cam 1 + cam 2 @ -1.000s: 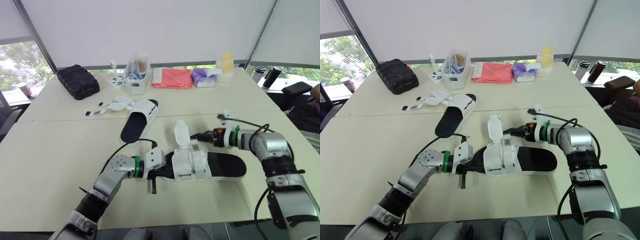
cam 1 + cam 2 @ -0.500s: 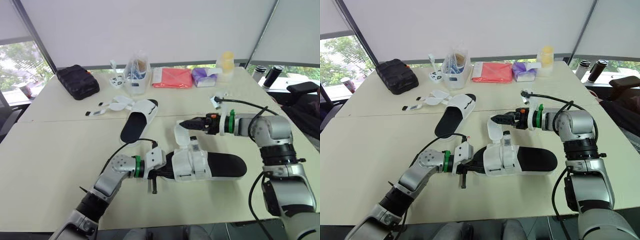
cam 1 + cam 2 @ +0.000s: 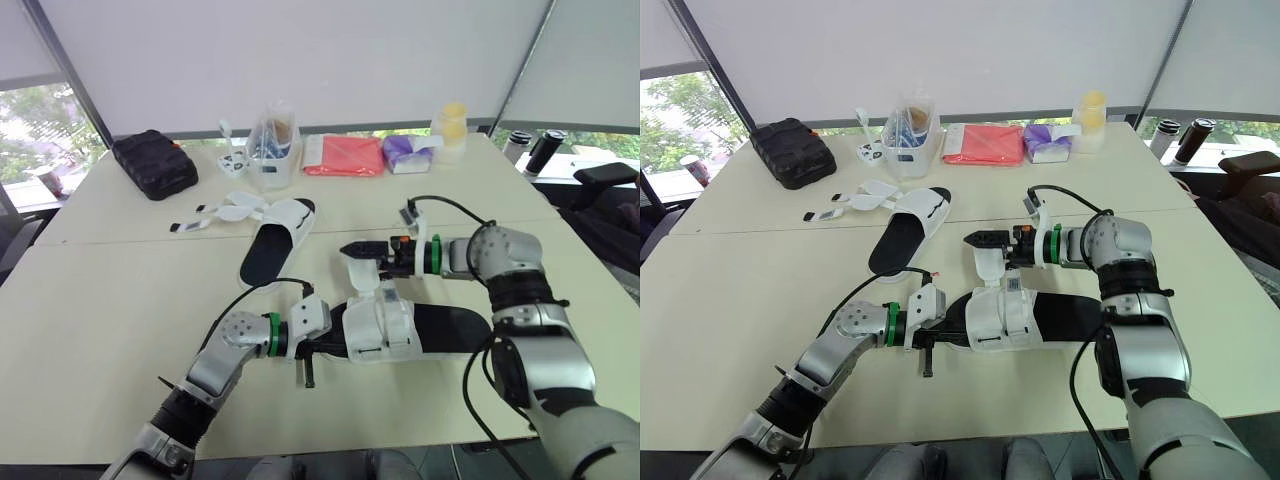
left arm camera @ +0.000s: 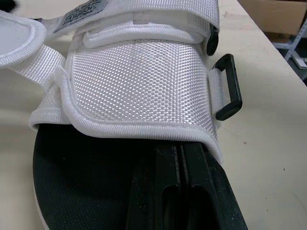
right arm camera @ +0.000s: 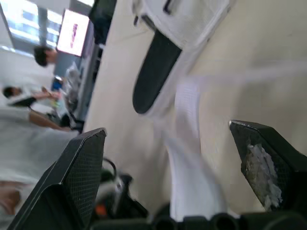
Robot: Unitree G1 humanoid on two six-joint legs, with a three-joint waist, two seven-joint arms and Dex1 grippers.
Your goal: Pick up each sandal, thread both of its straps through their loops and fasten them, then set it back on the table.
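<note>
The near sandal (image 3: 445,330), black-soled with a white woven upper (image 4: 139,72), lies flat on the table. My left gripper (image 3: 322,346) is shut on its toe-end sole edge. A black loop (image 4: 228,86) sticks out beside the upper. One loose white strap (image 3: 358,272) stands up from the far side of the upper. My right gripper (image 3: 352,249) is at that strap's tip, its fingers (image 5: 81,177) spread wide with the blurred strap (image 5: 187,158) between them. The second sandal (image 3: 276,240) lies farther back with its straps (image 3: 225,211) open on the table.
Along the table's far edge stand a black case (image 3: 155,162), a clear container (image 3: 272,150), a red pouch (image 3: 343,156), a purple tissue pack (image 3: 408,153) and a yellow cup (image 3: 453,122). Two bottles (image 3: 532,150) stand at the far right.
My right gripper has swung left from beside the sandal to the upright strap's tip. The left gripper and the sandal have stayed put.
</note>
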